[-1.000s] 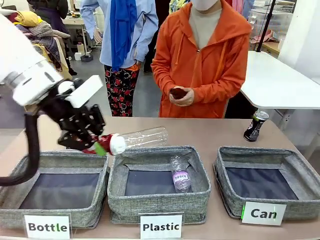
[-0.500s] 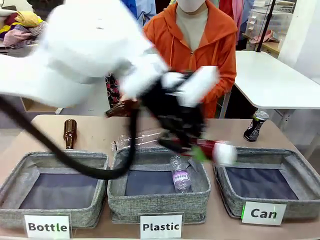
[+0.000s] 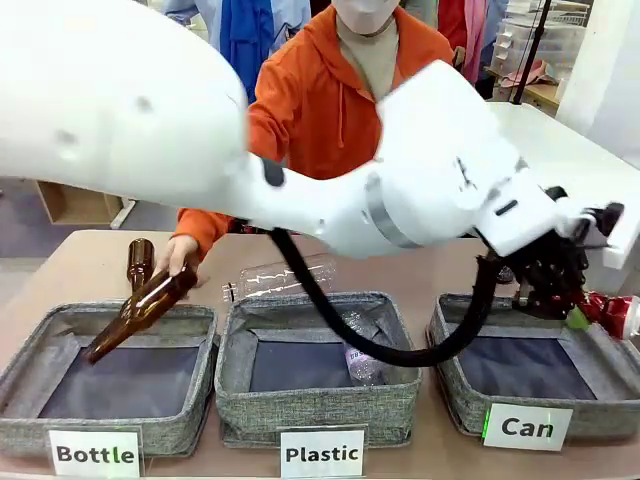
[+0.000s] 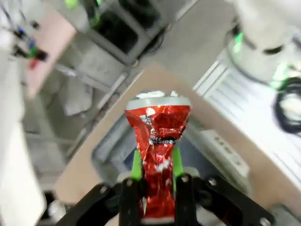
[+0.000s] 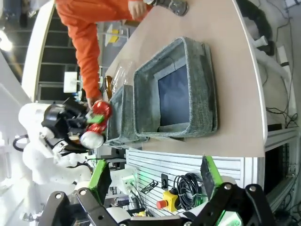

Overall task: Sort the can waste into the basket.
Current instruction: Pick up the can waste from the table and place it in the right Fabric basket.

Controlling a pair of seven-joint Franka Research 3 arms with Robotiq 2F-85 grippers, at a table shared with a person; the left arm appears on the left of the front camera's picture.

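Carrying the crushed red can, pinched round its crumpled waist by the left hand, green pads drawn narrow against the metal, silver end pointing away from the wrist. From the front, hanging at the right end of the basket labelled "Can", about level with its far rim. Looking down along the fingers, grey woven wall and dark lining beneath the can.

Judged as the carrying step, close to done, with release not yet made. Next: shift over the middle of the dark lining, well inside the rim, lower a little, then spread the fingers and let go. Better not to drop from above the rim, given dented metal apt to bounce or roll.

After that, back for the black can, apparently at the far edge of the desk beyond the basket.

Right hand spread wide, holding nothing, well apart from the basket.

Farther left, a person's hand tilting a brown bottle into the "Bottle" basket; worth keeping clear of that side.
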